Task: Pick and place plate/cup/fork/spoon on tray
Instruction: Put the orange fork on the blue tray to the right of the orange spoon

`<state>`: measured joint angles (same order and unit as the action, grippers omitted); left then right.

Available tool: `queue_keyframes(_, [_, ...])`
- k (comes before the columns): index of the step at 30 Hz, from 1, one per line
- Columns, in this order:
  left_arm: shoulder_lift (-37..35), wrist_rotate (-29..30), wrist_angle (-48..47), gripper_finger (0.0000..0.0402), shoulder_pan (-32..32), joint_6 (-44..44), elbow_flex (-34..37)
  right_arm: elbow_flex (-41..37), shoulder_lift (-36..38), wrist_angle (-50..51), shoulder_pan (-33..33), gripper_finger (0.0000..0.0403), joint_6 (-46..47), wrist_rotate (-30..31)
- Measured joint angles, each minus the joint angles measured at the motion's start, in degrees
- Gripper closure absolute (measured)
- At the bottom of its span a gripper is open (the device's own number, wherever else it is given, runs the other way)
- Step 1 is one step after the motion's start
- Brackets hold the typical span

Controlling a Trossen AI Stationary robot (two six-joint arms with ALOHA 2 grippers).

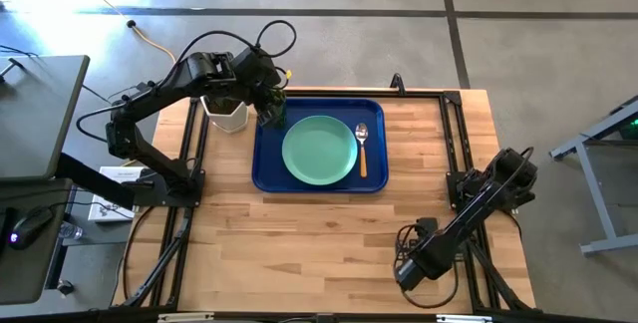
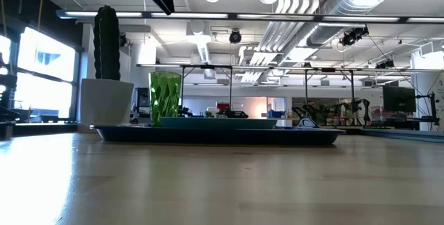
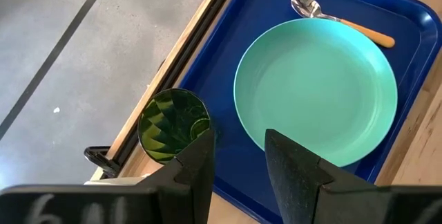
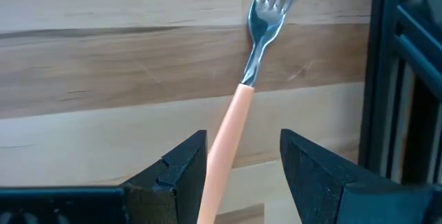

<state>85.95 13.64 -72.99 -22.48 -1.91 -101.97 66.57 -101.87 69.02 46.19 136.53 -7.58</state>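
Three of the four pieces already sit on the tray (image 1: 267,178): the plate (image 1: 319,150) in the middle, the spoon (image 1: 362,148) lying along the plate's right side with its bowl toward the far rim, and the cup (image 2: 165,97) upright in the far left corner, just beside the plate but not touching it. That layout reads as a place setting, with the wide plate centred and the small pieces kept in the bare strips around it.

Above the cup hangs the left gripper (image 3: 238,156), its fingers spread apart with nothing between them; in the left wrist view the cup's mouth (image 3: 173,126) lies to one side of the gap, not inside it. I judge the cup to be set down and let go, standing by itself on the tray floor. A white pot with a cactus (image 2: 105,79) stands on the tabletop (image 1: 319,253) just left of the tray's far corner, close to that arm, so any move away from the cup needs care not to brush it.

Only the fork (image 4: 243,86) remains. It shows in the right wrist view, with its orange handle running down between the fingers of the right gripper (image 4: 242,156) and its tines pointing away. Whether those fingers press on the handle or merely straddle it, I cannot tell. The right arm sits folded at the near right of the tabletop, well apart from the tray.
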Motion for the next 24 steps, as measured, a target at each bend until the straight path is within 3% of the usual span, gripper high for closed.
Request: queue_keyframes(24, [0.00,-0.01,0.04,0.0287,0.00,-1.01,0.00,0.22,-8.69,-9.22,2.47,0.0229,0.45,-1.92])
